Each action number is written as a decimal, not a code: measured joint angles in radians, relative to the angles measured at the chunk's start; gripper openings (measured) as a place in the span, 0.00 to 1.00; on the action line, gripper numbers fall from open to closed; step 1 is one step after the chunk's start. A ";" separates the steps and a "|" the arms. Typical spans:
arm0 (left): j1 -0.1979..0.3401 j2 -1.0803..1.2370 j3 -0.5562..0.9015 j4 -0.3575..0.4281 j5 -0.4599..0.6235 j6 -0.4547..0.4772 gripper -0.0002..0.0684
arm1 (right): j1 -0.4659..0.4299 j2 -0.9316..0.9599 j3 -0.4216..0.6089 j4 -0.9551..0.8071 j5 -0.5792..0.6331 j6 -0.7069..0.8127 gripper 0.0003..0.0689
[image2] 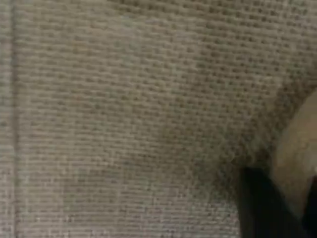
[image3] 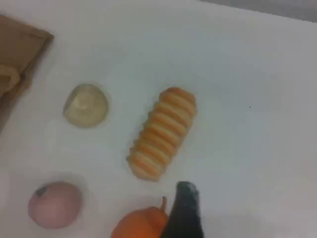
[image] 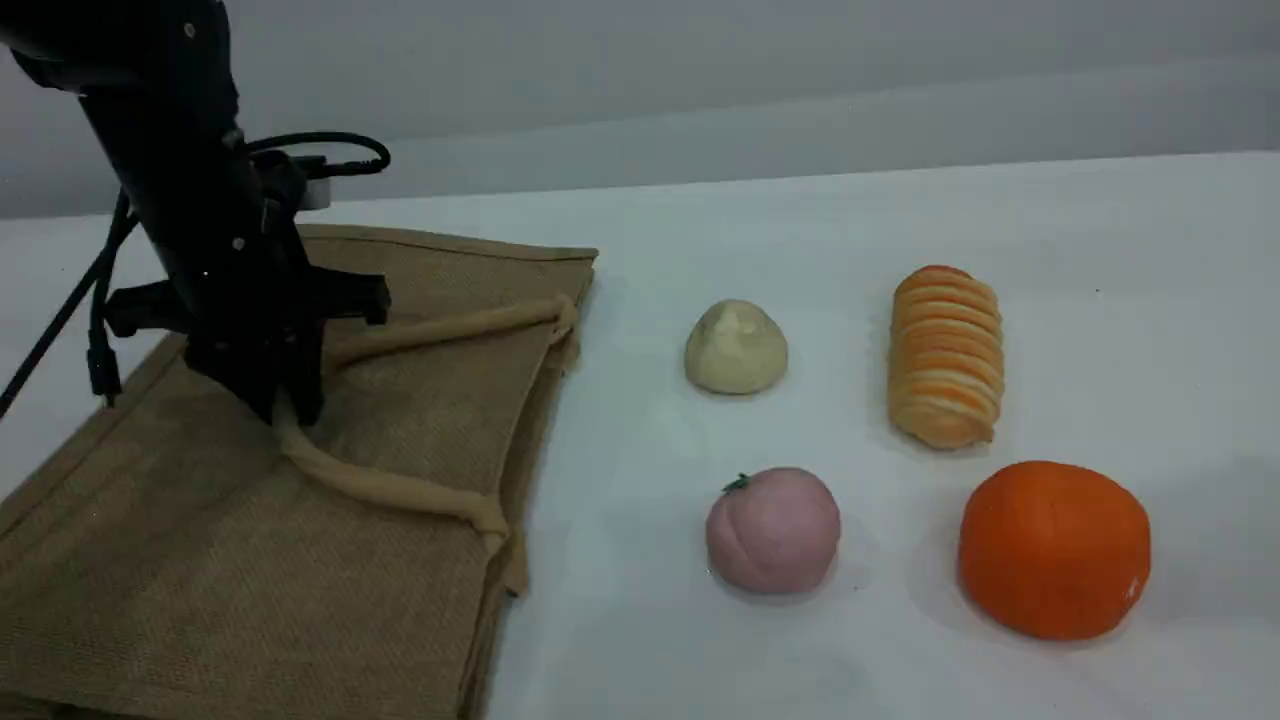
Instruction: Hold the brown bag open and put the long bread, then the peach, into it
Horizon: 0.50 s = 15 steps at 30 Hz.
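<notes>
L gripper (image: 288, 405) is down on the brown bag (image: 200, 560), which lies flat at the left of the table (image: 700, 220) w/ its mouth edge facing the food. Its fingers look pinched together on the loop handle (image: 400, 490), at the bend of the loop; the L wrist view shows pale strap right beside a dark fingertip. R gripper (image3: 185, 213) isn't in the scene view. Its own cam shows one fingertip hanging above the table near the orange fruit (image: 1053, 548), jaws spread, nothing in them. Long bread (image: 945, 355) lies well right of the bag, beyond the orange fruit, w/ the bun (image: 735, 347) to its left. Peach (image: 772, 530) sits nearer, btw bag and orange fruit. Bag is prob floppy jute, so lifting one handle should gape the mouth but the cloth may sag. Bread looks light and squashy, ridges give grip: take it across the middle, short way. Peach is round, could roll, so pinch it on its widest part
</notes>
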 joint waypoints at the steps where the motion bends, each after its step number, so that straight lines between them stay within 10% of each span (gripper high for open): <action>1: 0.000 0.000 0.000 0.000 0.003 0.000 0.13 | 0.000 0.000 0.000 0.000 0.000 -0.001 0.80; 15: 0.000 -0.164 -0.139 -0.046 0.194 0.128 0.13 | 0.000 0.133 0.000 0.001 -0.024 0.052 0.80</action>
